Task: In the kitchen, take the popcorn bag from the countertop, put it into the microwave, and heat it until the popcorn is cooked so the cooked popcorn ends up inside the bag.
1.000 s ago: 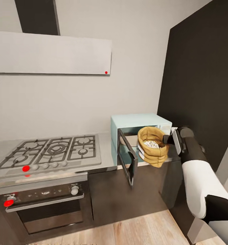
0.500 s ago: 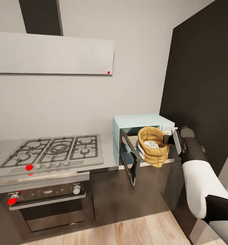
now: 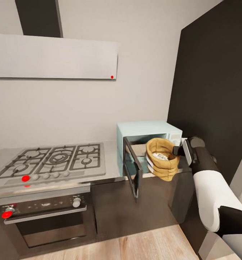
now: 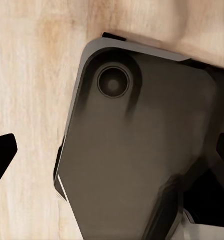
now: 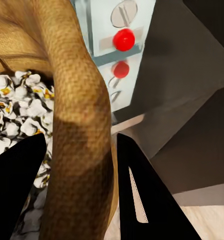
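Jaws of right gripper clenched on the bag rim — one finger inside the mouth among the popcorn, the other outside against the burlap wall. Bag held upright in front of the microwave, at its open cavity; whether it is partly inside cannot be told. Door swung outward, hanging over the countertop edge. Control panel with two red-marked knobs just beside the bag in the right wrist view. Left gripper: dark finger tips at opposite frame edges, jaws spread wide, holding nothing — wood floor and the robot's dark base beyond. Hob well apart from the bag.
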Robot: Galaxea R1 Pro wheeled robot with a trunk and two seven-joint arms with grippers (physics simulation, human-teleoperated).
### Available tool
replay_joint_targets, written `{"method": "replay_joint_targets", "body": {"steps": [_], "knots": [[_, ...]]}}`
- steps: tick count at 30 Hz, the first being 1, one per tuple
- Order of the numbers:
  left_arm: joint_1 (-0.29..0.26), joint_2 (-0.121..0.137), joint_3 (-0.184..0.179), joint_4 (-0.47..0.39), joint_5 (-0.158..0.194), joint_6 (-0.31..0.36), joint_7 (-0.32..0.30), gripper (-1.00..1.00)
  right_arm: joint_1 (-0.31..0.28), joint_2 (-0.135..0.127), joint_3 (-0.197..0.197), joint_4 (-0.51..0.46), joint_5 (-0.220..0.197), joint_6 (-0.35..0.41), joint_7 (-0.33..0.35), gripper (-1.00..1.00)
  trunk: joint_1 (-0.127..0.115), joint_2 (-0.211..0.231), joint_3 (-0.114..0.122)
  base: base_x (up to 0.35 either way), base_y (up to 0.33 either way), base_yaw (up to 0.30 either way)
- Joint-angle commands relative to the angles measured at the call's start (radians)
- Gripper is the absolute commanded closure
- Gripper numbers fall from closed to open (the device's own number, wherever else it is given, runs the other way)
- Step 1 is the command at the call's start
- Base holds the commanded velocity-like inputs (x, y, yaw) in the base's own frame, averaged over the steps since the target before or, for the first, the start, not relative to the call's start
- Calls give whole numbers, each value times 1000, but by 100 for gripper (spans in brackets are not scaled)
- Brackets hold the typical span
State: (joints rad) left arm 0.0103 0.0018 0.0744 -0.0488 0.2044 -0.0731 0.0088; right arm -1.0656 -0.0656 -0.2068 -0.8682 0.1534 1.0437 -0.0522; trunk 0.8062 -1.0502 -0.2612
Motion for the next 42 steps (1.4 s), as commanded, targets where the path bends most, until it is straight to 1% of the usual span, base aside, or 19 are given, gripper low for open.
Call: {"method": "replay_joint_targets", "body": {"steps": [1, 5, 10, 13, 22, 26, 34, 37, 42], "knots": [[0, 0, 7, -2, -1, -1, 1, -100, -1, 0, 0, -1, 0, 4, -2, 100, 0, -1, -1, 93, -270, 0], [0, 0, 7, -2, -1, -2, 1, -100, -1, -1, 0, -2, 0, 4, -1, 100, 0, -1, -1, 97, -273, 0], [0, 1, 7, -2, -2, -2, 1, -100, -1, 6, 0, 0, 0, 4, -2, 100, 0, -1, -1, 75, -163, 0], [0, 1, 7, -2, -2, -2, 1, -100, -1, 7, 0, 0, -2, 4, -2, 100, 0, -1, -1, 10, -16, 64], [0, 1, 7, -2, -2, -4, 0, -100, -1, 7, 0, 1, -1, 4, -3, 100, 0, -1, -1, 0, -1, 233], [0, 1, 8, -2, -2, -4, 0, -100, -1, 7, 0, -2, 4, 4, -5, 100, 0, -1, -1, 0, 0, 35], [0, 1, 7, -2, -2, -4, 1, -100, -1, 8, 1, -6, -4, 4, 1, 100, 0, -1, -1, 0, 0, 2], [0, 1, 7, -2, -2, -4, 0, -100, -1, 15, 1, -7, -5, 4, 1, 100, 0, -1, -1, 0, 0, 0], [0, 1, 8, -2, -2, -4, 0, -100, -1, 17, 0, -8, -2, 4, 1, 100, 0, -1, -1, 0, 0, 0]]}}
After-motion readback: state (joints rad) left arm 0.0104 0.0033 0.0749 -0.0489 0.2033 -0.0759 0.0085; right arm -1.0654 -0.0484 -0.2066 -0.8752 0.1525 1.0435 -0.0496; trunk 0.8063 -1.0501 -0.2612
